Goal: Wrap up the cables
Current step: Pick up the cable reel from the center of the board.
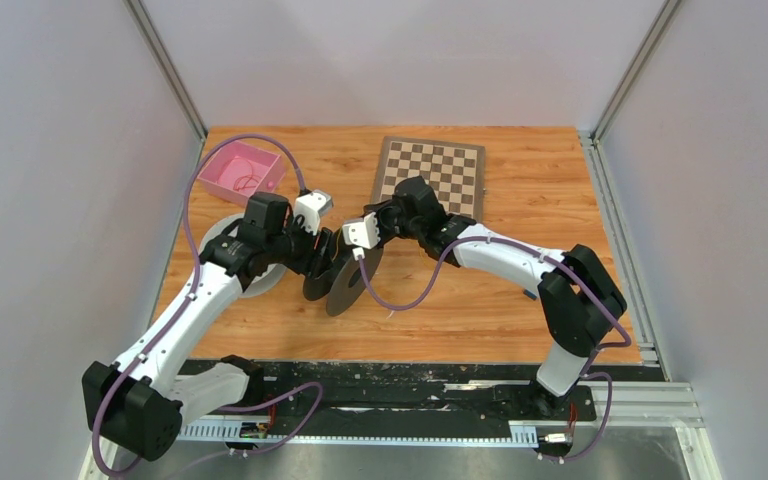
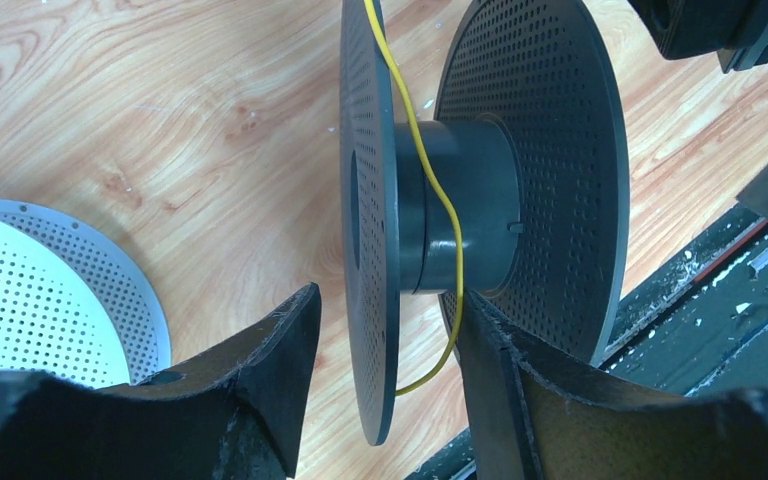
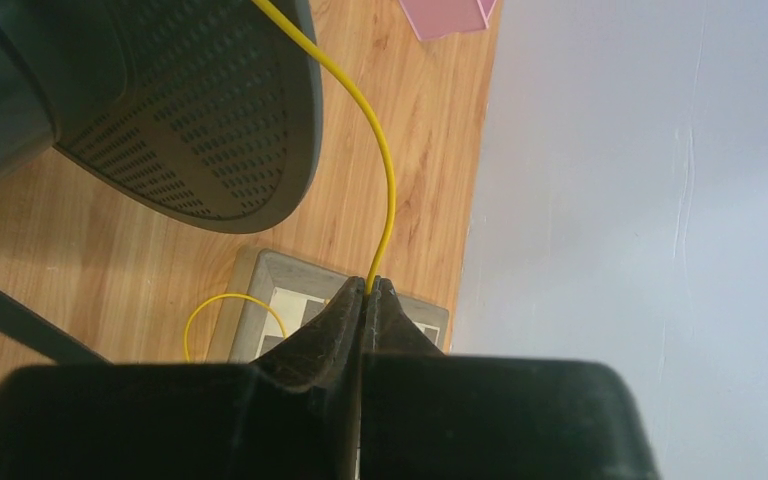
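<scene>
R gripper (image 3: 365, 287) jaws pinch yellow cable (image 3: 388, 180) (cut off up top); L gripper (image 2: 390, 295) jaws apart, straddling black spool (image 2: 550, 150) flange

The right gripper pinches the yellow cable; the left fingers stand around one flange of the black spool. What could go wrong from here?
1. The yellow cable lies over the hub of the black spool in one loose pass, end free; a pull from the right gripper might drag it off.
2. It runs beside a finger of the left gripper and could snag there.
3. A gap shows beside the flange, so the spool might tip.
</scene>
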Robot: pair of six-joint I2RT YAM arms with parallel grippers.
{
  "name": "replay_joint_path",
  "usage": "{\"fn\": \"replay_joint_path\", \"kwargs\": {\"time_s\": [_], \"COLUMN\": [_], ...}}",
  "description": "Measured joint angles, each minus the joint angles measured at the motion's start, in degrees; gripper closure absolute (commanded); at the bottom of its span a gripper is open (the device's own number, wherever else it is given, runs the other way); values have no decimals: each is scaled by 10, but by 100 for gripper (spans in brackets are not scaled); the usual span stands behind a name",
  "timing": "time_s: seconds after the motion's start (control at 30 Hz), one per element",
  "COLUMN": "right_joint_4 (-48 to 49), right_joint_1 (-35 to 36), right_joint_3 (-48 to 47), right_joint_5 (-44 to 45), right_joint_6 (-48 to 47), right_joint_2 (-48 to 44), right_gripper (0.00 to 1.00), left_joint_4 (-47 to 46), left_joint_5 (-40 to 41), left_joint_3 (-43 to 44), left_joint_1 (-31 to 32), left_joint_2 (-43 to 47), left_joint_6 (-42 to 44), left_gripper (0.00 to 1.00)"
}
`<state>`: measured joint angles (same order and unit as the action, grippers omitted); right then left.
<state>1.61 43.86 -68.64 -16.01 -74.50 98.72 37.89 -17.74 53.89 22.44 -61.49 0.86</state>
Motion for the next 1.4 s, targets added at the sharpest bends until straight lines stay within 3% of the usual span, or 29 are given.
{"fn": "replay_joint_path", "kwargs": {"time_s": [1.4], "right_joint_4": [8], "right_joint_1": [8], "right_joint_3": [12], "right_joint_5": [16], "right_joint_6": [-21], "right_joint_2": [3], "right_gripper": [100], "left_joint_4": [11], "left_joint_5": [-2], "left_joint_3": [30], "left_joint_1": [8], "left_joint_2": [8], "left_joint_6": [-3], "left_gripper": [29]}}
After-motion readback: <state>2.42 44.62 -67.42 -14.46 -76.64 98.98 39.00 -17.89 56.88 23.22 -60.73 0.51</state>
